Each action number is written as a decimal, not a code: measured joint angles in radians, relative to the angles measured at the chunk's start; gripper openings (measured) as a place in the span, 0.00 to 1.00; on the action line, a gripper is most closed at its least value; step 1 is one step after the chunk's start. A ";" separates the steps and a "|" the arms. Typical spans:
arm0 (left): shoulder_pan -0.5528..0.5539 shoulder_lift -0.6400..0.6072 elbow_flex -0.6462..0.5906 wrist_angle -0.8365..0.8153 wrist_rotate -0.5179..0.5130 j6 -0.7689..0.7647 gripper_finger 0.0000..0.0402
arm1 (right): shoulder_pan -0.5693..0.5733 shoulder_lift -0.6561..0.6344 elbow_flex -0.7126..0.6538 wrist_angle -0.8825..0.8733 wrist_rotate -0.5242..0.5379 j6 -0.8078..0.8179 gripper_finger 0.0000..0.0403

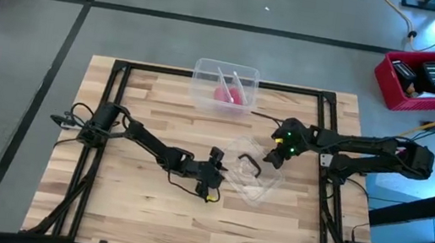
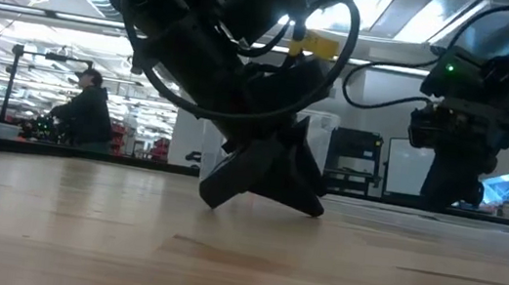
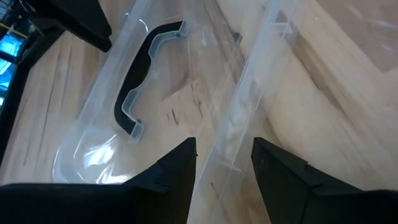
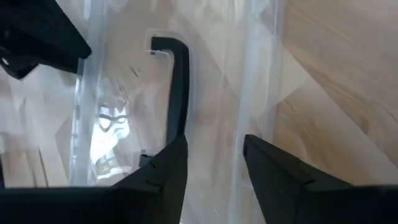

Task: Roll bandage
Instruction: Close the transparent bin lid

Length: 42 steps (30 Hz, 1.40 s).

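Note:
The pink bandage (image 1: 228, 96) lies inside a clear plastic box (image 1: 203, 75) at the table's far middle. No gripper is near it. A clear lid (image 1: 253, 184) with a black handle (image 1: 249, 166) sits at the table's middle between both arms. My left gripper (image 1: 214, 175) is at the lid's left edge. My right gripper (image 1: 275, 157) is at its far right edge. Each is part open around the lid's raised rim. In the low view my left gripper (image 2: 258, 187) reaches down to the tabletop. My left gripper has the lid's rim (image 3: 235, 134) between its two fingers (image 3: 177, 171), one on the handle side and one outside. It comes slanting down from the table's left, and the rim runs on past the fingers. I cannot tell whether the lid is clear of the table. My right gripper has the lid's opposite rim (image 4: 252, 106) between its two fingers (image 4: 273, 171), one finger on the side of the black handle (image 4: 179, 87). It comes slanting down from the table's right. The clear plastic hides how far back the rim reaches.
Black frame rails (image 1: 112, 115) run along the table's left, right and far sides. A red bin (image 1: 424, 78) stands on the floor beyond the far right corner. A person (image 2: 89, 111) stands far off in the room behind. Bare wood lies toward the near edge.

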 joint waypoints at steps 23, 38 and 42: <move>0.003 0.004 -0.002 0.019 -0.003 -0.048 0.37 | -0.002 0.116 0.042 -0.044 0.034 -0.141 0.69; 0.006 0.003 -0.004 -0.001 0.015 -0.082 0.37 | -0.002 0.105 0.005 0.132 -0.219 -0.080 0.69; 0.003 0.006 -0.001 0.014 -0.009 -0.081 0.37 | 0.008 0.070 0.025 0.212 -0.384 -0.085 0.69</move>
